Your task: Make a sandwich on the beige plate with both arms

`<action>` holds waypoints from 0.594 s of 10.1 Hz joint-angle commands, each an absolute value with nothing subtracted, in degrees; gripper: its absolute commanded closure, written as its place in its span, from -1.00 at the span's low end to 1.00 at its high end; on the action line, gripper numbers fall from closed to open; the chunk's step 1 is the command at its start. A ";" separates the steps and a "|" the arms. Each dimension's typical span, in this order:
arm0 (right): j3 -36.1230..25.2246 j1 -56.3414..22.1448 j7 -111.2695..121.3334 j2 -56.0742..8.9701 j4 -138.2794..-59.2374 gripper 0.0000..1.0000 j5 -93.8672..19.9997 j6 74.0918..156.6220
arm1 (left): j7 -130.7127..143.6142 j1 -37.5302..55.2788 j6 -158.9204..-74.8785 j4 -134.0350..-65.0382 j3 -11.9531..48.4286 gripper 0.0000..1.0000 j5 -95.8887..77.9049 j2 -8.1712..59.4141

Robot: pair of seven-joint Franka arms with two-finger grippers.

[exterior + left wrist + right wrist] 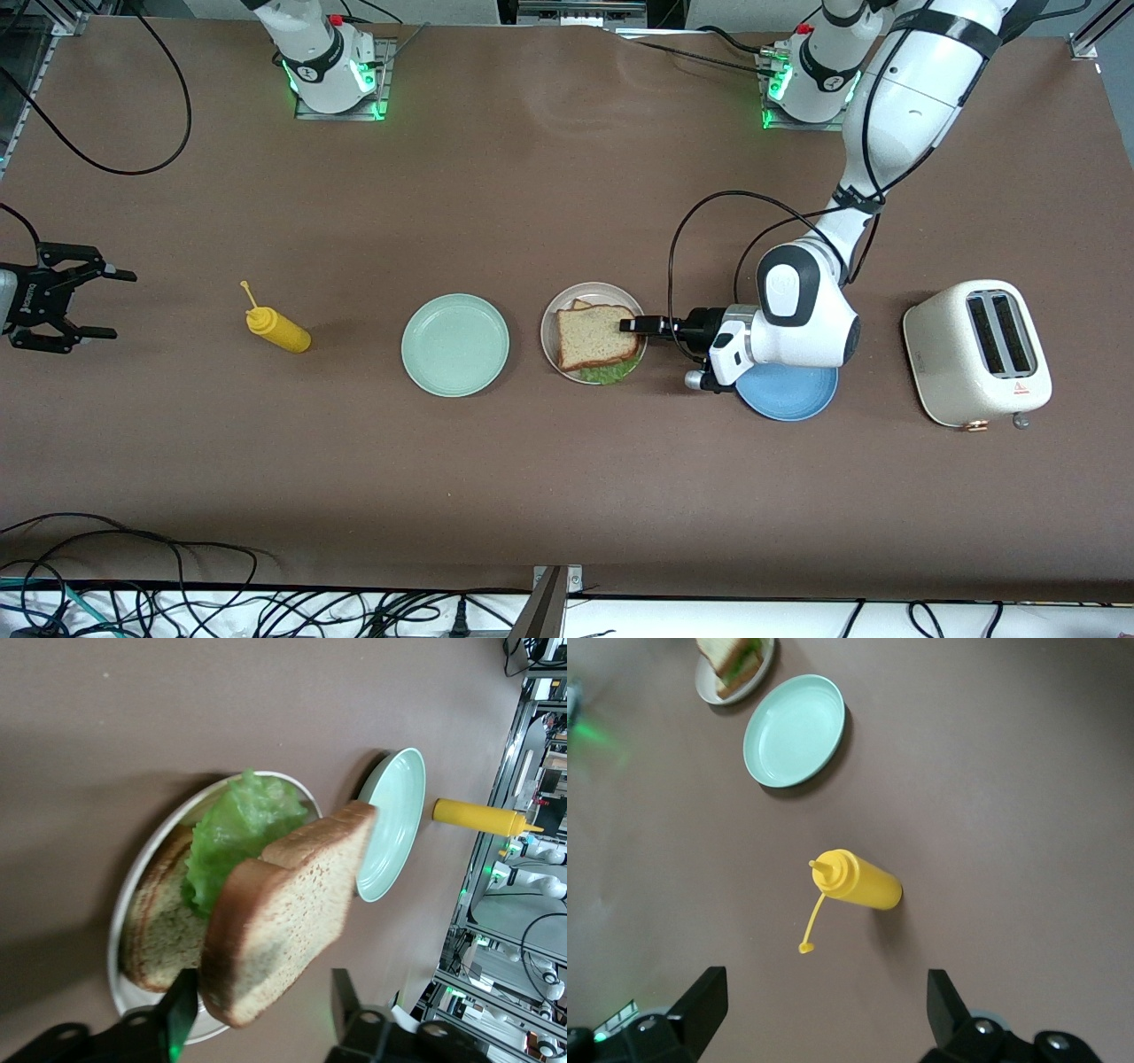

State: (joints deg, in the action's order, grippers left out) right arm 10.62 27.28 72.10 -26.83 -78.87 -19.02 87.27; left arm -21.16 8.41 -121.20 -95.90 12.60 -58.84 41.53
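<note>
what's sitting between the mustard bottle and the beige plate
The mint-green plate lies on the table between the yellow mustard bottle and the beige plate, as the front view shows.

Sandwich (595,337) on beige plate (553,315): 2 bread slices, lettuce between.

Left gripper (631,325) fingers spread, low; right gripper (104,304) fingers spread, waiting.

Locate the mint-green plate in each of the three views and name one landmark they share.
Front view: the mint-green plate sits between the yellow mustard bottle and the beige plate.
Left wrist view: it shows edge-on past the top bread slice.
Right wrist view: it lies between the sandwich's plate and the bottle.
Shared landmark: the mustard bottle, in all three.
</note>
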 commanded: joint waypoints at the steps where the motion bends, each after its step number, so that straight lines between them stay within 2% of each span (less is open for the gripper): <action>1: 10.46 24.80 63.32 -22.95 -80.42 -1.00 -13.55 87.80 | -23.38 8.17 -119.62 -96.33 11.87 -1.00 -60.12 41.13; 3: 10.55 21.64 53.40 -19.88 -80.42 -1.00 -8.11 87.80 | -23.38 8.17 -113.60 -96.59 7.15 -1.00 -60.03 40.09; 5: 10.55 19.35 43.03 -17.32 -80.42 -1.00 -4.42 87.37 | -23.47 7.04 -112.50 -96.68 3.28 -1.00 -59.51 36.93; 6: 10.55 18.03 37.06 -16.44 -80.42 -1.00 -2.22 87.19 | -23.29 6.51 -112.41 -96.59 1.25 -1.00 -54.02 33.52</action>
